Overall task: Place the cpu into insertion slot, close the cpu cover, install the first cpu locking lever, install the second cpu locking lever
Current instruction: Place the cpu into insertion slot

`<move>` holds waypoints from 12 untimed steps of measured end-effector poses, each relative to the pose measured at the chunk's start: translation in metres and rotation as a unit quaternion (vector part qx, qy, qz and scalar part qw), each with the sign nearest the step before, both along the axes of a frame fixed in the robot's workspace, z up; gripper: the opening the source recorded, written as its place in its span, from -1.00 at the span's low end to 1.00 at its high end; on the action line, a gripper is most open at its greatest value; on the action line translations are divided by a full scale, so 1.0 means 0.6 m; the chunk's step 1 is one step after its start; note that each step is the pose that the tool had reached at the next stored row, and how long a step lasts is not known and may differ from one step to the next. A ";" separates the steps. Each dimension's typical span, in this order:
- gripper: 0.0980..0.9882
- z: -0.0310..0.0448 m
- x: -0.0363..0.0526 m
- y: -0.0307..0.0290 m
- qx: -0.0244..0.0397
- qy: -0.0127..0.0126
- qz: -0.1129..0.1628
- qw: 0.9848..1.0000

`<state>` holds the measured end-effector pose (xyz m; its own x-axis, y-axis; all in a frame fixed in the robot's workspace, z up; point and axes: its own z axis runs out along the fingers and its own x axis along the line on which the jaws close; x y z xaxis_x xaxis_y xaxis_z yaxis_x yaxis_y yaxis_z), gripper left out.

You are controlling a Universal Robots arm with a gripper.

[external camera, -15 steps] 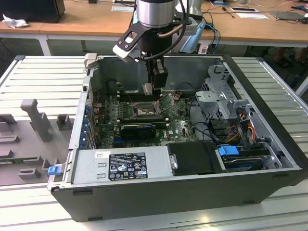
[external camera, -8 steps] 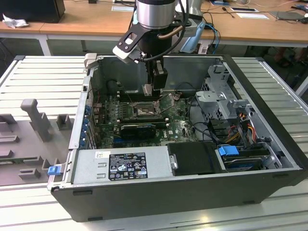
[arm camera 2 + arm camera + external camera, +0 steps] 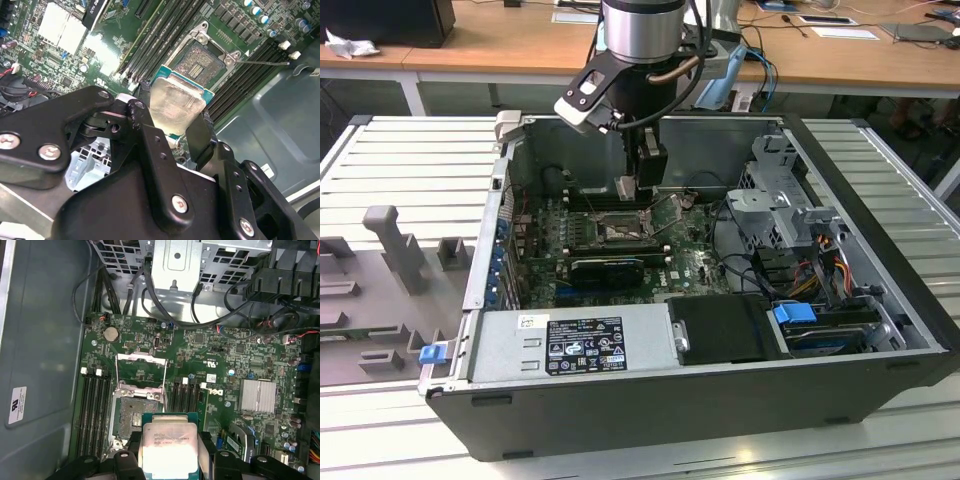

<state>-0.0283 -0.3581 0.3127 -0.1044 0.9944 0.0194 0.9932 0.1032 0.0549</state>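
Cpu (image 3: 169, 447) gripped by gripper (image 3: 170, 460) over insertion slot (image 3: 131, 415); cpu cover (image 3: 137, 356) up.

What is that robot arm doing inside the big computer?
The arm's gripper is holding the cpu, a little flat silvery chip, pinched between its black fingers. It hangs over the green board inside the open computer case, right by the insertion slot. The slot has no chip in it yet, and the cpu cover is flipped up, open.
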 end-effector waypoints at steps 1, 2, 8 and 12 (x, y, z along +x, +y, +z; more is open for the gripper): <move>-0.03 0.000 0.000 0.0000 0.000 0.000 0.000 1.000; -0.03 -0.001 0.000 0.0000 0.000 0.000 0.000 1.000; -0.03 -0.003 0.000 0.0000 0.000 0.000 -0.004 1.000; -0.03 -0.004 0.000 0.0000 0.000 0.000 -0.008 1.000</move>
<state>-0.0283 -0.3581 0.3104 -0.0882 0.9959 0.0196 0.9947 0.0870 0.0540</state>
